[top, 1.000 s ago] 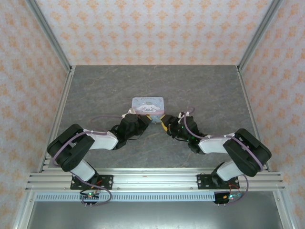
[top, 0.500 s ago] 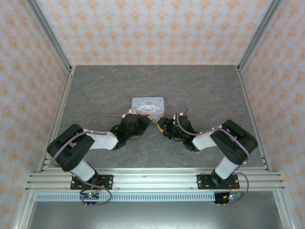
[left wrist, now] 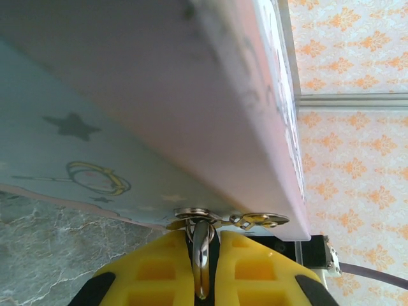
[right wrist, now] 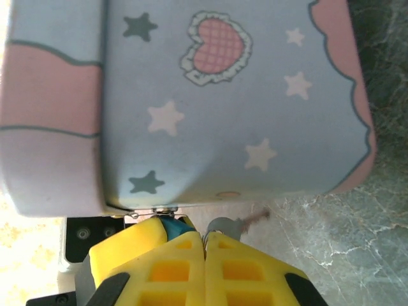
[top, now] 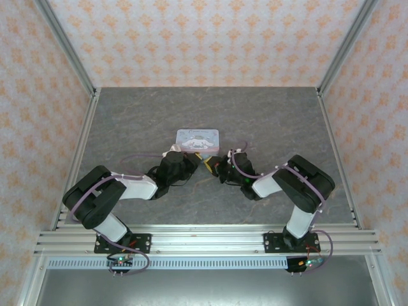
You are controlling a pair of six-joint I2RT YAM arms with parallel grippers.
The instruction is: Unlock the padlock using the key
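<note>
Clamped left gripper (left wrist: 203, 239) on padlock (right wrist: 173, 224) shackle (left wrist: 201, 268) at clasp (left wrist: 255, 221) of tin (right wrist: 229, 115). Pressed right gripper (right wrist: 204, 241) fully closed, key (right wrist: 224, 227) at its tips, hold uncertain. Judged insertion stage; needed key tip aligned with keyhole.

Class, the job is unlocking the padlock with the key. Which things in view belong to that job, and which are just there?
Belong: padlock; left claw, pinching what looks like its shackle; key, seemingly the grey piece by the shut right claw.
Just there: tin; table; walls.
</note>
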